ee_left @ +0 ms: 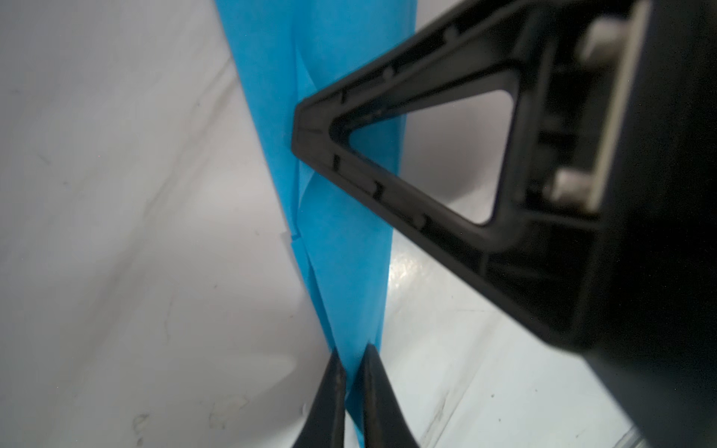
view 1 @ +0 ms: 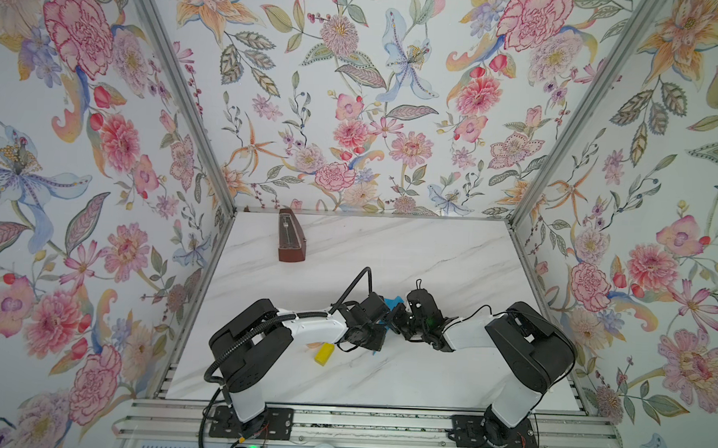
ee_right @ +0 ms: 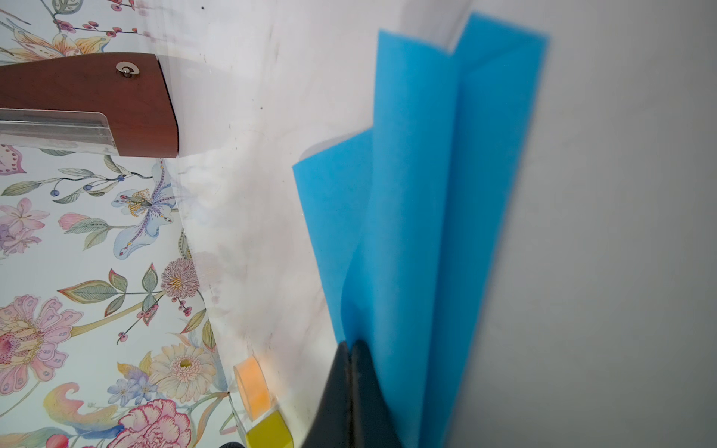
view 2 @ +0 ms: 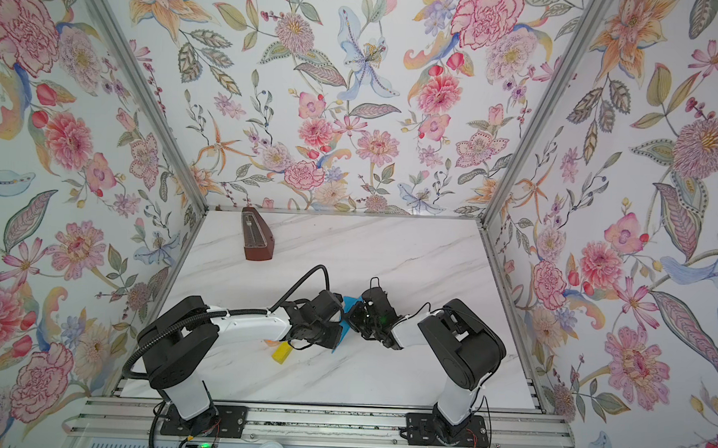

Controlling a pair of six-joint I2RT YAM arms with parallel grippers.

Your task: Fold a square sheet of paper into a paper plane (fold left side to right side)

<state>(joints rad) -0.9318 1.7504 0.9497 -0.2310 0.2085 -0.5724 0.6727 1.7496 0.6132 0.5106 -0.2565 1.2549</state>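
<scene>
The square sheet of paper [ee_right: 411, 217] is bright blue and folded into a narrow creased shape with loose flaps. It rests on the white marble table [view 1: 410, 256] between my two arms. In both top views only slivers of the paper [view 1: 396, 306] [view 2: 350, 306] show between the wrists. My left gripper [ee_left: 353, 362] has its jaws closed on the narrow end of the paper [ee_left: 349, 263]. My right gripper [ee_right: 351, 349] is shut on the paper's wider end, where the flaps fan out. One right finger [ee_left: 407, 201] shows in the left wrist view, lying against the paper.
A brown wooden metronome [view 1: 291, 238] [ee_right: 89, 104] lies at the back left of the table. A yellow block [view 1: 323, 353] [ee_right: 267, 430] and a small orange roll [ee_right: 254, 388] sit under the left forearm. Floral walls close in three sides.
</scene>
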